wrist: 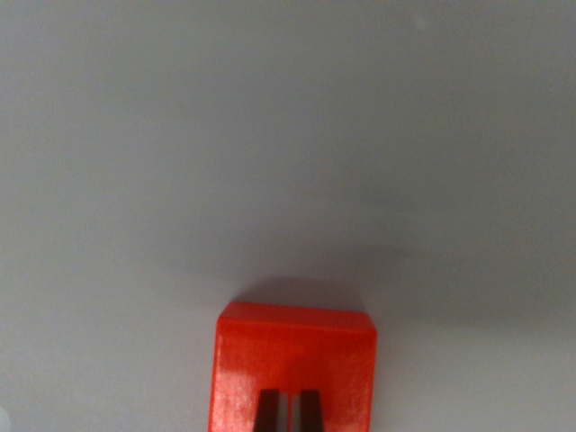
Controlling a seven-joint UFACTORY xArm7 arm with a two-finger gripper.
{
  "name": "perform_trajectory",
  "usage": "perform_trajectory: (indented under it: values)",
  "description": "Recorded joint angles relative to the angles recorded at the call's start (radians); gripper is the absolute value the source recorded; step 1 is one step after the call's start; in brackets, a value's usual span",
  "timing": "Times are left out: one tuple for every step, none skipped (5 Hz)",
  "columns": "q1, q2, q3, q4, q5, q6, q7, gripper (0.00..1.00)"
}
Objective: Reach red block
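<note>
Reach nearly done; hand (288, 412) closed, tips nearly together, directly over red block (292, 360) at bottom centre on grey tabletop (270, 135); contact unclear.

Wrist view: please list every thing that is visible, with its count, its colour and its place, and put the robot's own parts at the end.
Block: one, red, at the bottom centre of the wrist view, resting on the surface, its lower part cut by the picture's edge.
Surface: one, plain pale grey, filling the rest of the picture; a soft shadow lies behind the block.
Tool: one, two dark fingertips at the bottom edge, in front of the block's face, close together with a narrow gap; only the tips show, so it cannot be told whether they touch the block.
</note>
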Motion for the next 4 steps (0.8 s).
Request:
perform_trajectory:
  values:
    - [0.0003,0.001,0.0,-0.007,0.0006,-0.008,0.0,0.0]
    - [0.0003,0.001,0.0,-0.007,0.0006,-0.008,0.0,0.0]
    - [0.0004,0.001,0.001,-0.008,0.0007,-0.009,0.0,0.0]
    - [0.0004,0.001,0.001,-0.008,0.0007,-0.009,0.0,0.0]
